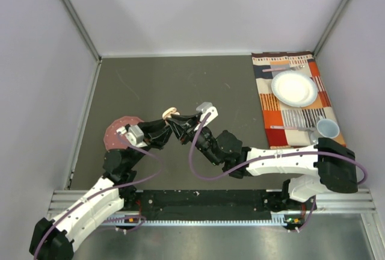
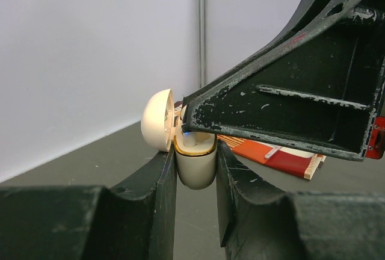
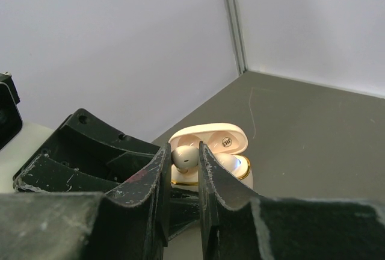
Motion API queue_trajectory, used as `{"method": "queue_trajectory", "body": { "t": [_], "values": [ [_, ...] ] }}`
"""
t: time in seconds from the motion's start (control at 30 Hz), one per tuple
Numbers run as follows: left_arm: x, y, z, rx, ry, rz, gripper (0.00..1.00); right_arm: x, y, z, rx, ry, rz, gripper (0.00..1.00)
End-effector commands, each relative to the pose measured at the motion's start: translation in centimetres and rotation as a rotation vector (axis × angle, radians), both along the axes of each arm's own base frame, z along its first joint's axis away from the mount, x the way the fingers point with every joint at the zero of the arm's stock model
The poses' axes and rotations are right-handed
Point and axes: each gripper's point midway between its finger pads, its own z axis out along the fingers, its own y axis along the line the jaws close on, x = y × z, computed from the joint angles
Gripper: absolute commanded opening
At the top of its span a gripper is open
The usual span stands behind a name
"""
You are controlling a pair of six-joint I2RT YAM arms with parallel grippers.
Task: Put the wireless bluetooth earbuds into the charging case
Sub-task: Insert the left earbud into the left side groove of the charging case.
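Note:
A pale peach charging case (image 1: 170,113) with a gold rim is held upright off the table, lid open. My left gripper (image 1: 165,129) is shut on the case body (image 2: 195,167), and the open lid (image 2: 157,120) hangs to the left. My right gripper (image 1: 180,124) comes in from the right, shut on a pale peach earbud (image 3: 186,157), and holds it at the case's (image 3: 224,145) open left socket. A second peach earbud (image 3: 232,162) sits in the other socket beside a blue light. Both earbuds are in view.
A dark red round mat (image 1: 118,131) lies under the left wrist. A striped placemat (image 1: 301,111) at the far right carries a white plate (image 1: 294,88), a cup (image 1: 328,128) and cutlery. Grey walls close the table in on three sides.

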Motion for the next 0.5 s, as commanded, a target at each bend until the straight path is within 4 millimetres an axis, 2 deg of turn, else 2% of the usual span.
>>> {"method": "queue_trajectory", "body": {
  "t": [0.0,0.33,0.47],
  "values": [
    [-0.68,0.88,3.04,-0.064,-0.097,0.024,0.00,-1.42,0.50,0.97,-0.007,0.011,0.049,0.09],
    [-0.76,0.86,2.86,-0.063,-0.093,0.020,0.00,-1.55,0.39,1.46,-0.004,0.026,0.059,0.11],
    [-0.74,0.85,2.66,-0.062,-0.094,0.021,0.00,-1.54,0.72,1.01,-0.029,0.034,0.062,0.11]
  ]
}}
